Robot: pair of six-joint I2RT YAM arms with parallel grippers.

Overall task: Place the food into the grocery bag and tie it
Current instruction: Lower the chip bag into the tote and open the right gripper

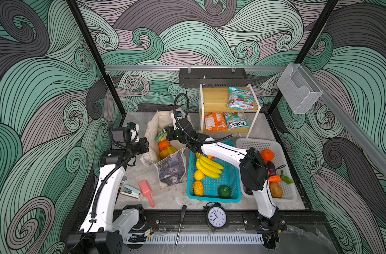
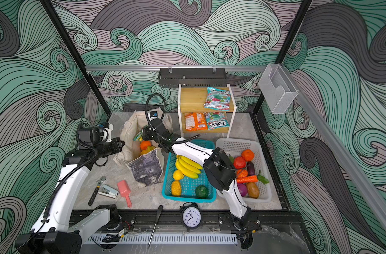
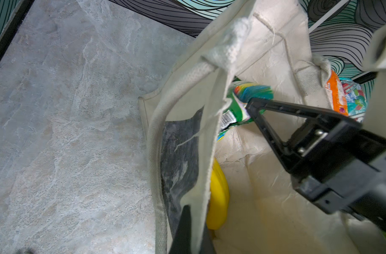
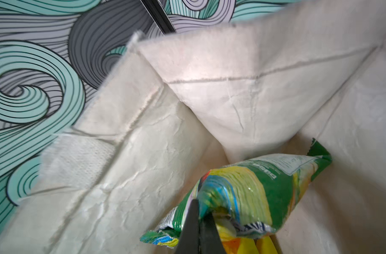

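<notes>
Left of centre, my left gripper (image 1: 146, 144) is clenched on the bag (image 1: 171, 170) rim; mid-frame, my right gripper (image 1: 166, 136) grasps the green packet (image 1: 160, 136) in its mouth. An orange (image 1: 164, 145) is already inside; further right, the teal basket (image 1: 214, 199), the white basket (image 1: 258, 141) and the tying remain

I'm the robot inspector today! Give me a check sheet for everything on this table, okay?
Surface: grey marbled tabletop, no spills seen.
Job's things: grocery bag open, orange inside; bananas in teal basket; carrot in white basket; packets on shelf.
Clutter: clock, screwdriver, pink scoop, stapler, wrench.
Hands: left hand shut on the bag's rim; right hand shut on green packet in the bag's mouth.
Cables: black ribbed hoses, no snag seen.
Surroundings: swirly wave walls, mesh box on rail.
</notes>
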